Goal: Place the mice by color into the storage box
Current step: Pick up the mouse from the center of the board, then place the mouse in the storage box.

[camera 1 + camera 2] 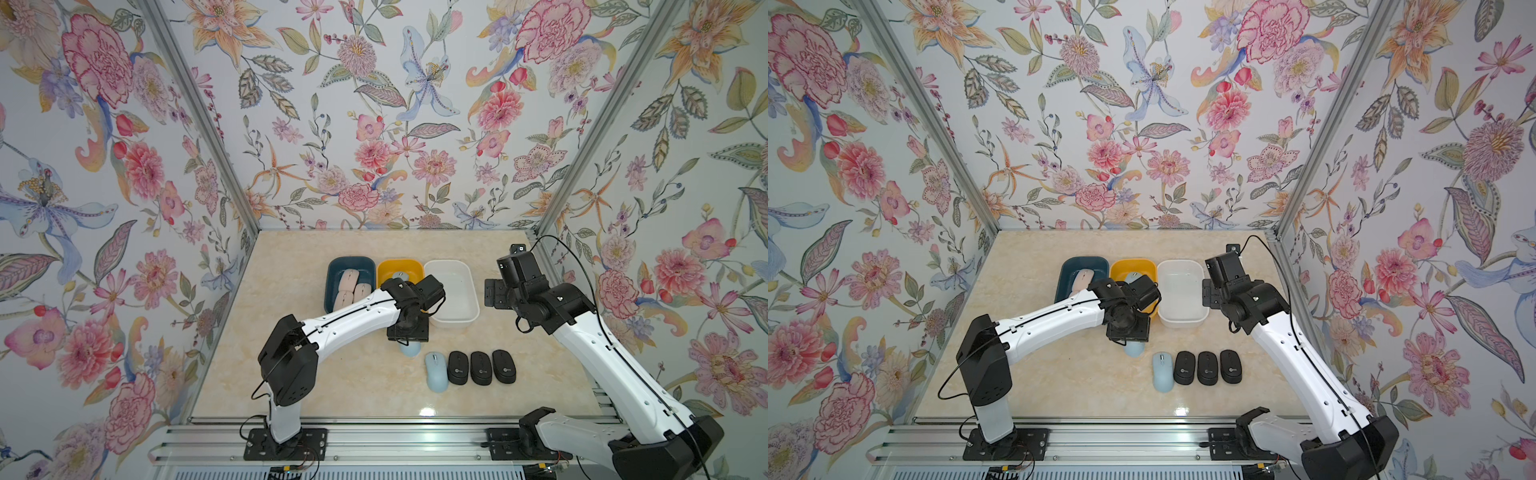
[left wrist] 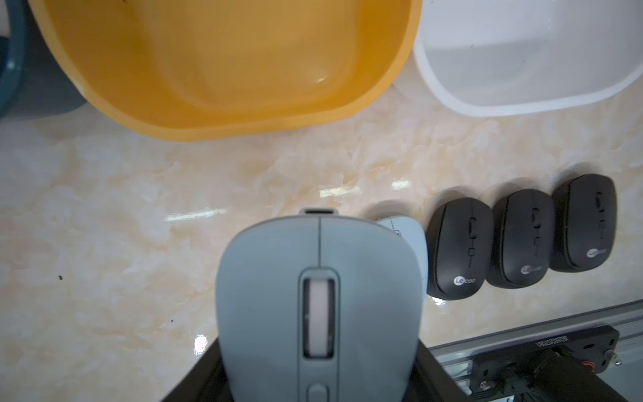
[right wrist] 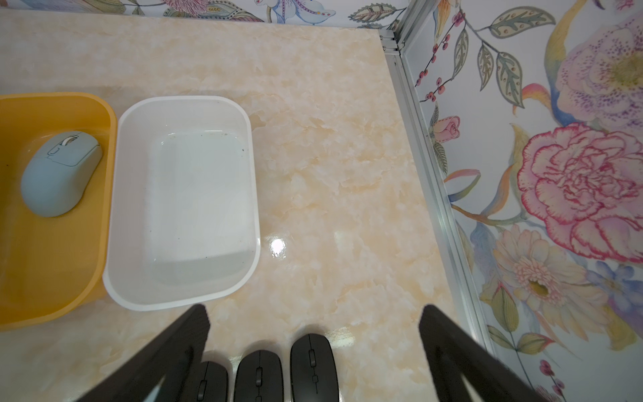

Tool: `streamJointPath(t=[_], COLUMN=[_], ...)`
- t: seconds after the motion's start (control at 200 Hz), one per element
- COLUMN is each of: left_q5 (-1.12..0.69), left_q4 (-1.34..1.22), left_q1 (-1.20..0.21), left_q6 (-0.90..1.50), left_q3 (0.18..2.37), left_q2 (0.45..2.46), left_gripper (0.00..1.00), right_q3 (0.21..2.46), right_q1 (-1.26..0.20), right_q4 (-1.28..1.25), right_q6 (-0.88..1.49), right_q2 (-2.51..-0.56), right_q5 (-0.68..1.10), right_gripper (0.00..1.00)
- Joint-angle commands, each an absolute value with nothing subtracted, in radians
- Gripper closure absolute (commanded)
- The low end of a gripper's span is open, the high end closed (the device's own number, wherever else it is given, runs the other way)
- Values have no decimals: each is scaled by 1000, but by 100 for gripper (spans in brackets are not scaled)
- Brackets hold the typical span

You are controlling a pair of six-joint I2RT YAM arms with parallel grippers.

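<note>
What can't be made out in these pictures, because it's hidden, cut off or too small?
- Light blue oval plastic mouse in the left gripper: top views, mostly under the wrist.
- Yellow plastic tub: top views, near half behind the white left arm.
- Pale pink flat mice in the dark teal tub: a top view, that arm covers most.
- Three black oval mice: right wrist view, cut off by the picture edge.

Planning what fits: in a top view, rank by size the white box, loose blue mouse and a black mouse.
Largest: white box.
Then loose blue mouse.
Smallest: black mouse; the three black ones look alike.
</note>
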State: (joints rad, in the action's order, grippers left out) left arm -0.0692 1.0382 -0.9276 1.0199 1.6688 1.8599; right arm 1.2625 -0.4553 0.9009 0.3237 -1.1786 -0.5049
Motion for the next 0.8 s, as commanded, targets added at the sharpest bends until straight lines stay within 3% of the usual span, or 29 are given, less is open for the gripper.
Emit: streamJointPath(t=[0.0, 0.33, 0.795], left_q5=[-17, -56, -77], left_q4=[1120, 1161, 1161], left_q1=[-869, -723, -648], left_q6=[949, 840, 771], left_q3=[1804, 2098, 2193], left_q2=[1910, 2130, 2312], left_gripper=[52, 51, 50], right_q3=[1314, 1324, 1309], right_q1=[-460, -457, -454], right_q4=[909, 923, 943], right_q6=[310, 309, 301], right_q2=[-1182, -1178, -1162], right_q5=[-499, -506, -525], right_gripper=[2, 2, 2])
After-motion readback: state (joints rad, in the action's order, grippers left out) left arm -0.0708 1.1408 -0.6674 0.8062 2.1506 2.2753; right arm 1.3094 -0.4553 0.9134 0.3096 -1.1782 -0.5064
